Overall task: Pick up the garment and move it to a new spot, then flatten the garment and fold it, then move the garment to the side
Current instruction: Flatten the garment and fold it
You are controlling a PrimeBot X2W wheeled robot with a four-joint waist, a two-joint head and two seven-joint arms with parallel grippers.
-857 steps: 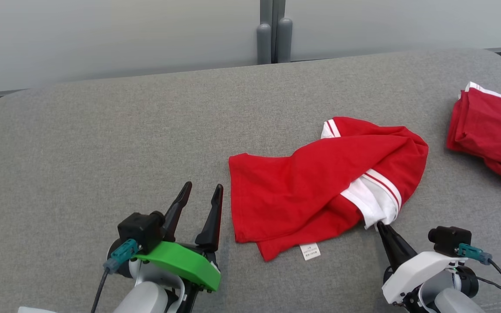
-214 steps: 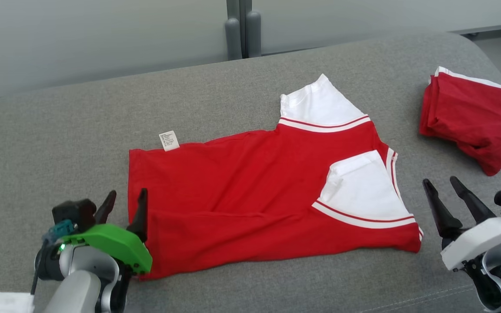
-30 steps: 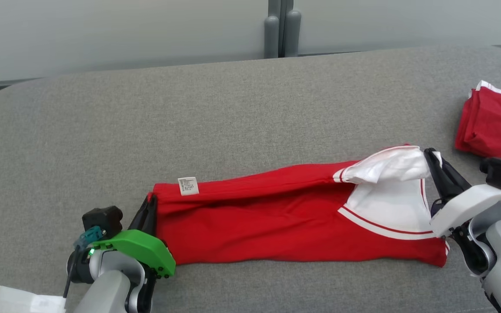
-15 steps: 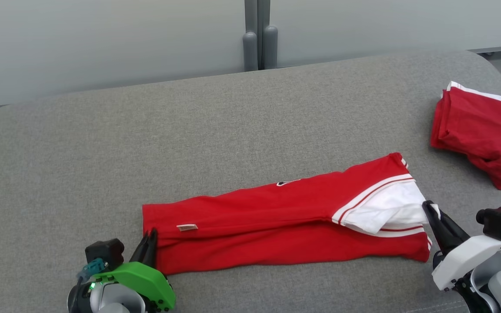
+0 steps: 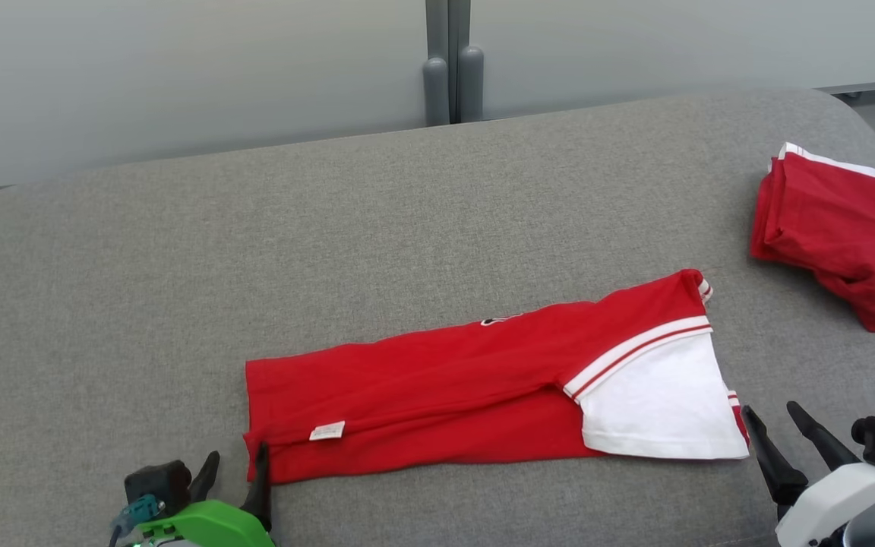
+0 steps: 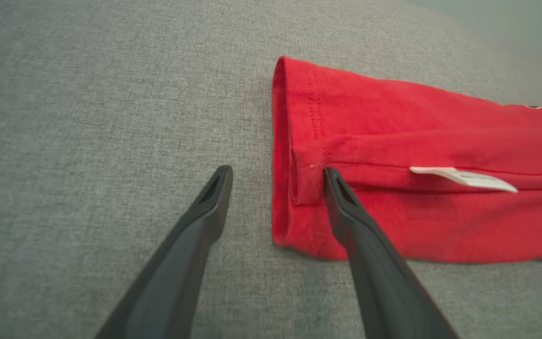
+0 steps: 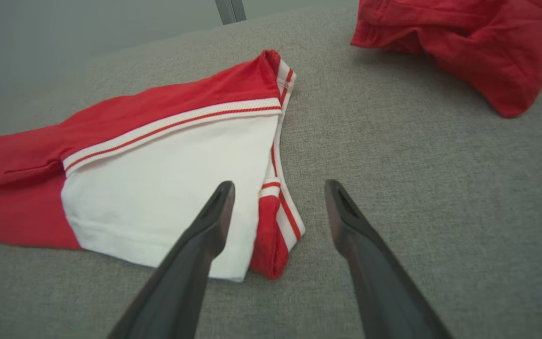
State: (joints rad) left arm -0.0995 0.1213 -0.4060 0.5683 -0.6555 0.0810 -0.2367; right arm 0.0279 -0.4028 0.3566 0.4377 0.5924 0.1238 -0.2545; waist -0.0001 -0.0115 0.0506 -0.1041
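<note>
The garment is a red shirt with a white, red-striped sleeve, folded lengthwise into a long band on the grey cushion. Its white sleeve lies flat at the right end, and a small white label shows near the left end. My left gripper stands open at the garment's left near corner, one fingertip over the cloth and nothing pinched. Open too, my right gripper hovers just off the sleeve end.
A second red garment, folded in a heap, lies at the cushion's far right. A pale wall with a grey post runs behind the cushion. Bare grey fabric stretches to the left and behind the folded shirt.
Both grippers have opened and let go of the garment's ends. The white sleeve has dropped flat over the near fold. Both grippers have drawn back toward me.
</note>
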